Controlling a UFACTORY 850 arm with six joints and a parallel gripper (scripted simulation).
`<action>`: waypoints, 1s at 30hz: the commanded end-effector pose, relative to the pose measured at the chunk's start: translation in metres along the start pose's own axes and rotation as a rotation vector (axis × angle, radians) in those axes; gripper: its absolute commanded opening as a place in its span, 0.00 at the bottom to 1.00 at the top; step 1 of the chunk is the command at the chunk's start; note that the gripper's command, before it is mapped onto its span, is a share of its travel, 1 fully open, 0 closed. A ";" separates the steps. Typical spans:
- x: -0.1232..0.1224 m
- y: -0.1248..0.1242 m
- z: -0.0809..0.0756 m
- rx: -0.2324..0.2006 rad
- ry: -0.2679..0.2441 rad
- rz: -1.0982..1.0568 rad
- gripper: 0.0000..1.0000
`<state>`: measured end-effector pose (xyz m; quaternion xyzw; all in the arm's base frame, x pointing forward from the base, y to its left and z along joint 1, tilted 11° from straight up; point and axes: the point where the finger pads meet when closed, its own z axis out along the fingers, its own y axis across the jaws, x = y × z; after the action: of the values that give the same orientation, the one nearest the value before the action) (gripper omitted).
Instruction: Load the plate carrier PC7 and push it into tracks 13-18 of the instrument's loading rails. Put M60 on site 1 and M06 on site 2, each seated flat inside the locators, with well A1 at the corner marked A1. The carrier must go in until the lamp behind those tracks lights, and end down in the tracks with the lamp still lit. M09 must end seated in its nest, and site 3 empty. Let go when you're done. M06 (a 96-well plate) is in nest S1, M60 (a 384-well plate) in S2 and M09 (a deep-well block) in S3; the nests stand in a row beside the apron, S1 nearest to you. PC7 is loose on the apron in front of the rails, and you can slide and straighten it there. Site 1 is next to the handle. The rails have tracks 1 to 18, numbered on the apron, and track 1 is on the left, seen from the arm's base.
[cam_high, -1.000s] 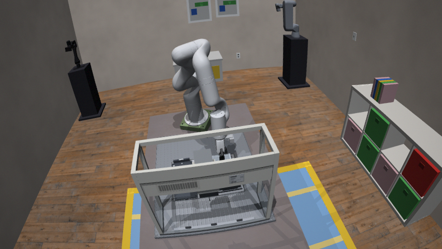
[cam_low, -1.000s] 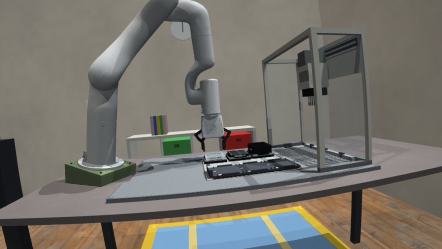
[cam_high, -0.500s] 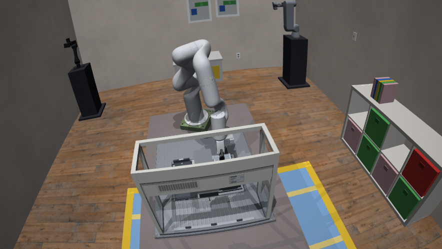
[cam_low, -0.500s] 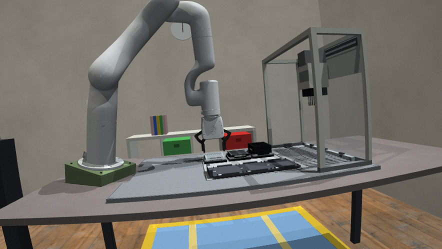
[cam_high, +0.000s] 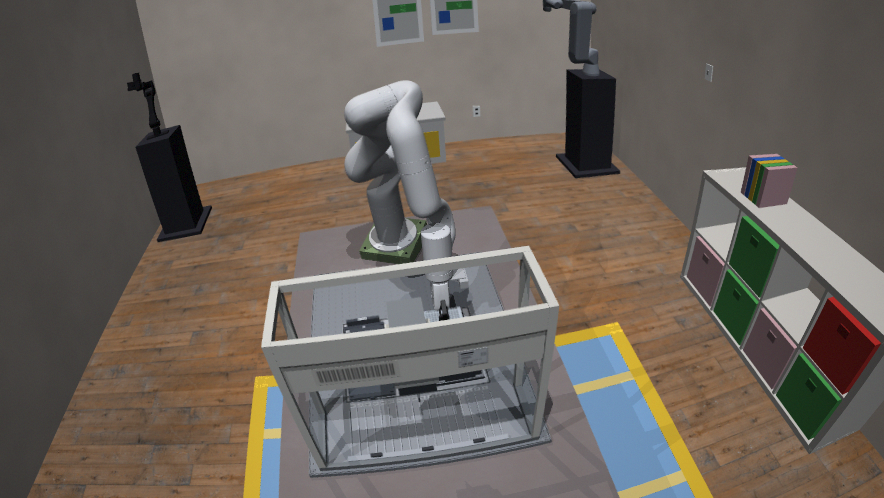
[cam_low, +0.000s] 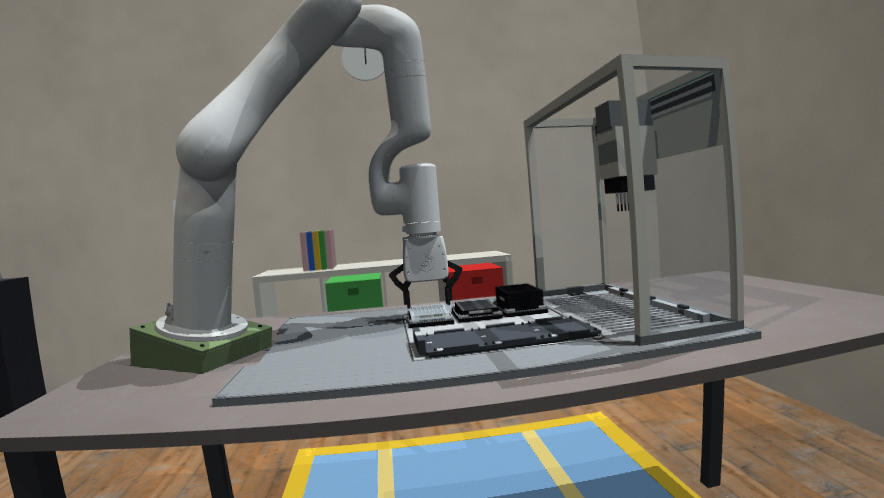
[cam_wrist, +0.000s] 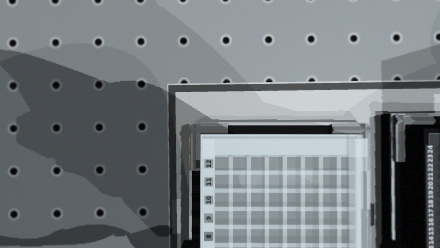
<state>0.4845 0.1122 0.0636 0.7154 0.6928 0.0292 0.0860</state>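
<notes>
My gripper (cam_low: 425, 301) is open and stands low over M06 (cam_low: 431, 313), the pale 96-well plate in nest S1, with a finger on each side of it. The wrist view shows M06 (cam_wrist: 282, 192) close below, lying in its nest. M60 (cam_low: 475, 307), a dark 384-well plate, is in S2 beside it, and its edge shows in the wrist view (cam_wrist: 417, 180). M09 (cam_low: 519, 296), a black deep-well block, is in S3. The carrier PC7 (cam_low: 504, 335) lies long and dark on the apron in front of the nests, its sites bare.
The instrument frame (cam_low: 637, 197) stands to the right over the loading rails (cam_low: 609, 309). A pipetting head (cam_low: 621, 154) hangs inside it. The arm's green base (cam_low: 199, 343) sits at the table's left. The perforated deck plate (cam_wrist: 90, 125) lies beside nest S1.
</notes>
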 end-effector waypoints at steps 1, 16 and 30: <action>0.000 0.001 0.004 -0.003 0.000 0.000 1.00; 0.000 0.001 0.012 -0.003 0.000 0.000 1.00; 0.000 0.001 0.013 -0.003 0.000 0.000 1.00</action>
<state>0.4867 0.1111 0.0506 0.7154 0.6927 0.0293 0.0863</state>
